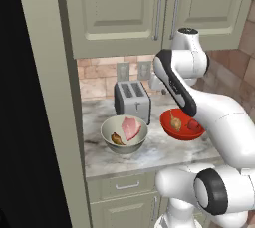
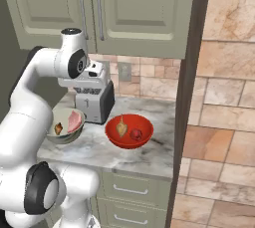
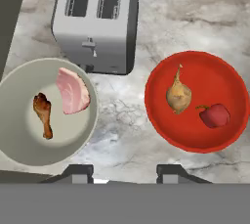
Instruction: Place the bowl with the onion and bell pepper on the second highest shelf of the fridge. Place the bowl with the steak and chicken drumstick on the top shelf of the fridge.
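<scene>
Overhead, the gripper (image 3: 124, 171) hangs above the marble counter (image 3: 195, 17), its two dark fingertips spread apart and holding nothing. The landmark is the silver toaster (image 3: 95, 20) at the back of the counter. In front of the toaster and to its right sits the red bowl (image 3: 161, 120), holding the onion (image 3: 178, 96) and a red bell pepper (image 3: 215, 115). In front of the toaster and to its left sits the cream bowl (image 3: 19, 140), holding the chicken drumstick (image 3: 44, 114) beside a pink steak (image 3: 73, 91).

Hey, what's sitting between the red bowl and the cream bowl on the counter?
Nothing: the hand view shows bare marble counter between the red bowl and the cream bowl. The toaster stands farther back.
</scene>
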Controlling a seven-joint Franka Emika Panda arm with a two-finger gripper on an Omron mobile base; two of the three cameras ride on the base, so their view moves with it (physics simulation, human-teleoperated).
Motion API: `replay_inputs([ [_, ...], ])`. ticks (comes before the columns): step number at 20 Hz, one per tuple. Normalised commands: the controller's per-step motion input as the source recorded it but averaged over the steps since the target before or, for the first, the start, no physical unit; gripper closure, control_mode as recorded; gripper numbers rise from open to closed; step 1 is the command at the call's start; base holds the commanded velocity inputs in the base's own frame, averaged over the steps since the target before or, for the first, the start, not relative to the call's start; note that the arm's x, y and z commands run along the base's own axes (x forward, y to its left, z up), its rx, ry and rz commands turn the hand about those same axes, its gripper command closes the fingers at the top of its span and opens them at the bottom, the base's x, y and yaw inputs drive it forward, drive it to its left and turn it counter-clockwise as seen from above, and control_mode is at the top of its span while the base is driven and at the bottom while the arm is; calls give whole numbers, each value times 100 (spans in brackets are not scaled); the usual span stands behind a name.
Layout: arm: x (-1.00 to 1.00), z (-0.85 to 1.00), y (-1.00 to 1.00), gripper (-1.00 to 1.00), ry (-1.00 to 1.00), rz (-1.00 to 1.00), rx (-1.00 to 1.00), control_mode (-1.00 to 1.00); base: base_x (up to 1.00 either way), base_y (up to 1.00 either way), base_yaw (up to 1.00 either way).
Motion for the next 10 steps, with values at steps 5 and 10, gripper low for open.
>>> replay_inputs([
  [5,-15,-1,-27,-100,-1,-7,10,-100,0,0,0],
  [10,-63,-17,-100,-100,-1,-38,26,-100,0,0,0],
])
